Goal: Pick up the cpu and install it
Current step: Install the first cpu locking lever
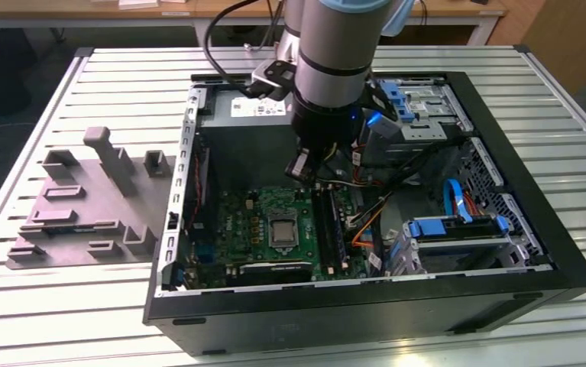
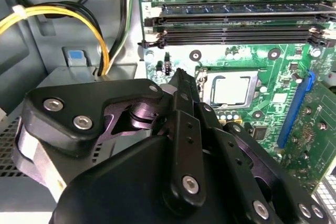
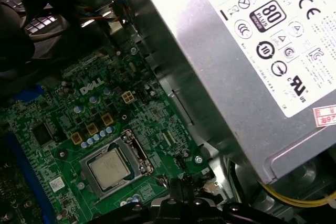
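**CPU seated in socket, tool above the board**

The cpu point(image 3: 110, 168) is seen lying flat inside the metal-framed socket point(image 2: 231, 88) on the green motherboard point(image 1: 272, 229), where installation puts it. The tool point(image 2: 181, 80) is held just above and beside it, fingers closed together, nothing gripped. Whether the socket frame is latched cannot be made out; the fingertips are largely cut off.

In the exterior view, upper centre, the arm point(image 1: 334, 69) is cut off by the top edge and hides part of the power supply point(image 1: 247, 107). In the second wrist view, the gripper point(image 2: 181, 85) covers the lower frame, its fingertips indistinct.
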`<state>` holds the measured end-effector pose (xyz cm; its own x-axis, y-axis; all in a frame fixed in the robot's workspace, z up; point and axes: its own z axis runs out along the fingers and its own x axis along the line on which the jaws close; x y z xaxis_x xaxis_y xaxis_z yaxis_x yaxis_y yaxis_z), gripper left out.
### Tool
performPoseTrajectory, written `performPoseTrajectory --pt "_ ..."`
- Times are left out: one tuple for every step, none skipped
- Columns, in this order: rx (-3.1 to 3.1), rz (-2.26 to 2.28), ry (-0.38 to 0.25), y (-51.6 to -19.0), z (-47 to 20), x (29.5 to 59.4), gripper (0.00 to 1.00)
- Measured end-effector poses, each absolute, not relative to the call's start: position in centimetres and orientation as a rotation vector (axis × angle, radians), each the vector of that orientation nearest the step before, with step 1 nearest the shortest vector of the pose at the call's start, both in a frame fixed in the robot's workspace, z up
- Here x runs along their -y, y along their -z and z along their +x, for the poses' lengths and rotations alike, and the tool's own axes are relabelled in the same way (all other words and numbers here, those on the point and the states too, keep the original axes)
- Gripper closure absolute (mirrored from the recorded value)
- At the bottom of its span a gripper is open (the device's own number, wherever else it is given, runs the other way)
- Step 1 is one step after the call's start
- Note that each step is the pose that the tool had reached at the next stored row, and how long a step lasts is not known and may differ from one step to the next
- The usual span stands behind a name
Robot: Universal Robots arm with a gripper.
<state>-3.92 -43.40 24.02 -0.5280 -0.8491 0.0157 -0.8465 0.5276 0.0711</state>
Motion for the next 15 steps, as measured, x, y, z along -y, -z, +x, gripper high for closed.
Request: performPoseTrajectory --pt "2.702 1.503 0.084 -24.0 -4.0 43.5 0.89" --pt "2.700 1.506 0.084 -24.0 -4.1 43.6 0.89" --pt "2.698 1.511 0.084 -24.0 -4.1 43.7 0.89" --pt "2.695 1.516 0.084 -24.0 -4.2 43.8 0.89" --pt "2.691 1.522 0.084 -24.0 -4.2 43.9 0.89" --pt "2.688 1.528 0.083 -24.0 -4.3 43.9 0.89" --pt "2.685 1.534 0.083 -24.0 -4.3 44.0 0.89" --pt "2.682 1.538 0.083 -24.0 -4.3 44.1 0.89" --pt "2.681 1.539 0.083 -24.0 -4.3 44.3 0.89" --pt "2.681 1.540 0.083 -24.0 -4.3 44.4 0.89" --pt "2.681 1.540 0.083 -24.0 -4.3 44.5 0.89" --pt "2.681 1.540 0.083 -24.0 -4.3 44.6 0.89" --pt "2.681 1.540 0.083 -24.0 -4.3 44.6 0.89" --pt "2.681 1.540 0.083 -24.0 -4.3 44.6 0.89" --pt "2.681 1.540 0.083 -24.0 -4.3 44.6 0.89"
